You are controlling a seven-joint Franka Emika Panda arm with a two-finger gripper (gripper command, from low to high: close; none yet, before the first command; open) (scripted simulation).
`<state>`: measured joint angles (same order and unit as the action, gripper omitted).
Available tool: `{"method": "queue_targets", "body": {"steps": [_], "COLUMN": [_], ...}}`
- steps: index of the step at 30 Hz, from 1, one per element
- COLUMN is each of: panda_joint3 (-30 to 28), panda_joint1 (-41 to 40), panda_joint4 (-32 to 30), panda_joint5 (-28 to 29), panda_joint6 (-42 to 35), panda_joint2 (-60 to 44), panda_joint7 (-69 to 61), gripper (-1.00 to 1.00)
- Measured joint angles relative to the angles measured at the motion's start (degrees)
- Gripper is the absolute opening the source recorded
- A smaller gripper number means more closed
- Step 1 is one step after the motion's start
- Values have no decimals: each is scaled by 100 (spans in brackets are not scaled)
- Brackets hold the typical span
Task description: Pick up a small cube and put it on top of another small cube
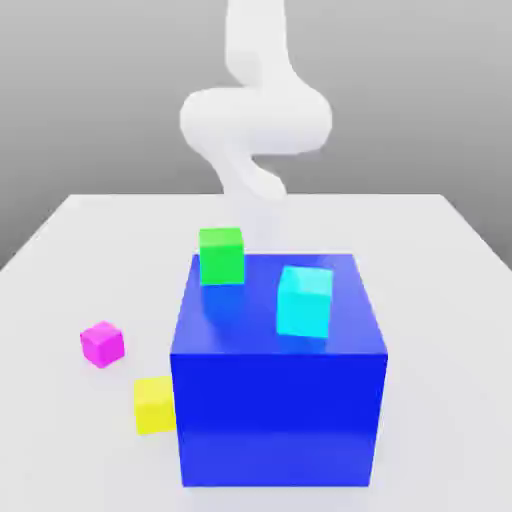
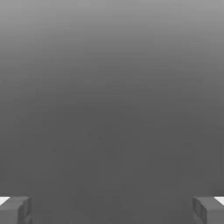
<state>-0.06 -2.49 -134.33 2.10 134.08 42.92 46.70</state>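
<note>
In the exterior view, the arm [image 1: 255, 120] is seen beyond the big block [image 1: 278, 420], at the far side of the desk [image 1: 430, 300]. The pink cube [image 1: 102, 344] is seen on the desk, to the exterior view's left of the block and apart from it. Nearer, the yellow cube [image 1: 154, 405] is set just beside the block's left side, though whether the two touch cannot be told. On top of the block, the green cube [image 1: 222, 257] is placed toward the far left and the cyan cube [image 1: 305, 302] toward the near right, with a gap left between them. No small cube is stacked on another small cube.

In the hand view, the gripper [image 2: 112, 211] is seen spread wide, its two fingers well apart, and nothing is pinched between them.

The task is therefore judged to be at its very start: nothing has been picked up. The reach to the pink cube, the grasp, the lift, the carry and the release on top of another small cube are all left to be done. Which cube is meant as the base cannot be told.
</note>
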Motion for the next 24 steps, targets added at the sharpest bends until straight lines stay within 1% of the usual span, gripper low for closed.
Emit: {"method": "queue_targets", "body": {"steps": [6, 14, 20, 24], "panda_joint3": [-139, -552, -984, -1322], "panda_joint1": [-606, -1384, -1933, -2253], "panda_joint4": [-620, -1422, -2024, -2431], "panda_joint5": [478, 962, 1186, 1237], "panda_joint6": [548, 1255, 1797, 2173], "panda_joint2": [-727, -1670, -2361, -2813], "panda_joint7": [182, 316, 305, 222], "gripper": [0, 0, 0, 0]}}
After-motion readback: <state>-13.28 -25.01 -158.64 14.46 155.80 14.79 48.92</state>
